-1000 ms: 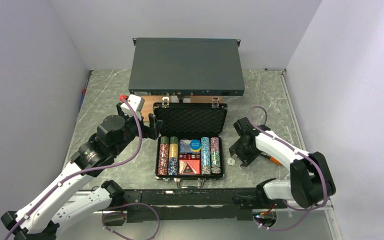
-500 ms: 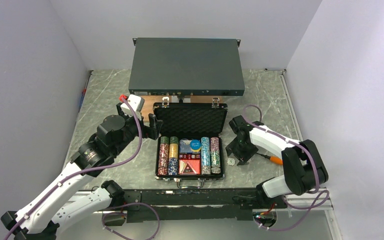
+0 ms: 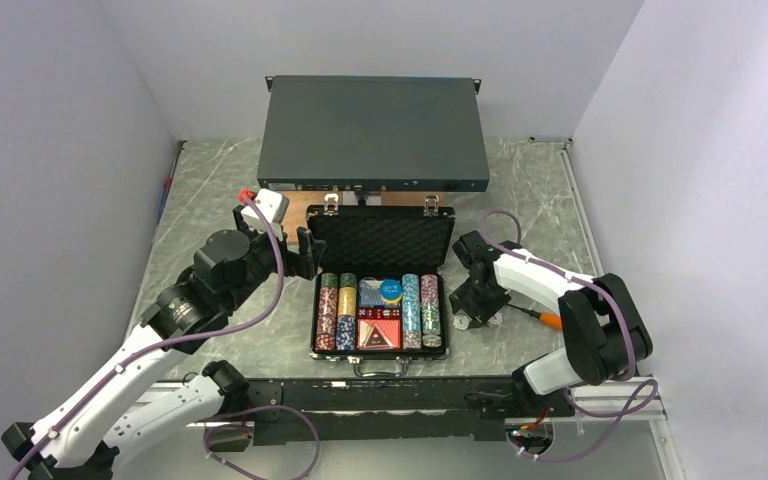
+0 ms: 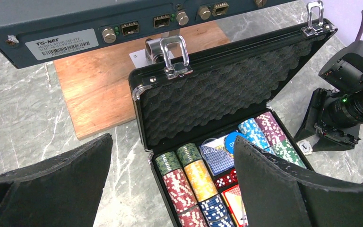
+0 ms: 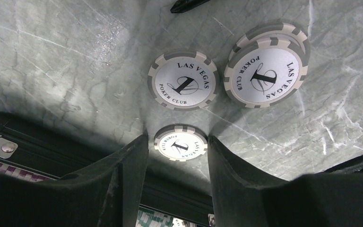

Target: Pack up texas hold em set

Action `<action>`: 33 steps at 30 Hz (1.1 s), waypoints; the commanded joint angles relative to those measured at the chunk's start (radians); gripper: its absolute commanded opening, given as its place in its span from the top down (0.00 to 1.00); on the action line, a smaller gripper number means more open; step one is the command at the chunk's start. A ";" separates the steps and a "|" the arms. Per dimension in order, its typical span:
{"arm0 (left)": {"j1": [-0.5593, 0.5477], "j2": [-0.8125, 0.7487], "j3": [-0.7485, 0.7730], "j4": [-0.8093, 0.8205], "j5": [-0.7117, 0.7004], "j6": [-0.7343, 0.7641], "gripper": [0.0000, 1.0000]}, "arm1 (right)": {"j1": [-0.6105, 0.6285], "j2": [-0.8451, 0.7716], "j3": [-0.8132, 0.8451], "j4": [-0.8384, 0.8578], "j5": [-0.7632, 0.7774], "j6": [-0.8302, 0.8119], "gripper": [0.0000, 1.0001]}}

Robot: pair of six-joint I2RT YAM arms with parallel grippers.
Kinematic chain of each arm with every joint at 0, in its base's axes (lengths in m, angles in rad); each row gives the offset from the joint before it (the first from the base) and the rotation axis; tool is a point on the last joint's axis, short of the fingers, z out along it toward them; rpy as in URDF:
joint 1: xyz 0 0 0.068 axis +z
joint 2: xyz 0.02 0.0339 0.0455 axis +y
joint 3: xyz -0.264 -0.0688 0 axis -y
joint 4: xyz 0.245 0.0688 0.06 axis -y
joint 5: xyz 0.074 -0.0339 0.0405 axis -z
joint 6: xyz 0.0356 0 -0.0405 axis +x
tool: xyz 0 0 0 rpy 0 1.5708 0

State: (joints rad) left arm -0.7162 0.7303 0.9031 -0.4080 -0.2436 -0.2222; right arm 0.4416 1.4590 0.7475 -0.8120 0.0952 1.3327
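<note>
Open in the middle of the grey-green table (image 3: 210,190): a small black briefcase (image 3: 382,245), lid standing up, bumpy foam inside the lid. Two silver latches (image 4: 174,52) sticking up from the top edge of the lid. Packed in the bottom half, rows of poker chips (image 4: 189,177) in many colours, with a deck of cards (image 4: 216,155), a blue round disc (image 4: 234,138) and red dice (image 4: 226,178) between the rows. Behind the case, a brown wooden board (image 4: 99,90) and a big dark grey TG-NET box (image 3: 375,130). Just beside the left edge of the lid, the left gripper (image 3: 307,255), jaws spread wide, nothing in them. Down at the table just right of the case, the right gripper (image 5: 176,140), jaws apart, with one white Las Vegas Poker Club chip (image 5: 180,144) lying flat between them. A thin gap on at least one side, so no firm grip to be seen. A little farther out on the table, a single white chip (image 5: 183,80) and just beside it a small pile of white chips (image 5: 266,66). Near the right arm, an orange-handled screwdriver (image 3: 552,320) lying on the table.
</note>
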 commanded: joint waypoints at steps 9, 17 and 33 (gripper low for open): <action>0.007 -0.010 0.012 0.028 0.016 0.008 0.01 | 0.013 -0.003 0.006 -0.034 0.043 0.019 0.65; 0.007 -0.004 0.012 0.028 0.014 0.008 0.01 | 0.013 -0.055 0.042 -0.064 0.062 0.007 0.73; 0.008 -0.001 0.011 0.033 0.029 0.005 0.01 | -0.015 -0.103 0.056 -0.015 -0.005 -0.106 0.49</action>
State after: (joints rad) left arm -0.7136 0.7303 0.9031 -0.4080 -0.2333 -0.2226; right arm 0.3943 1.3022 0.7734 -0.8703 0.1463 1.2774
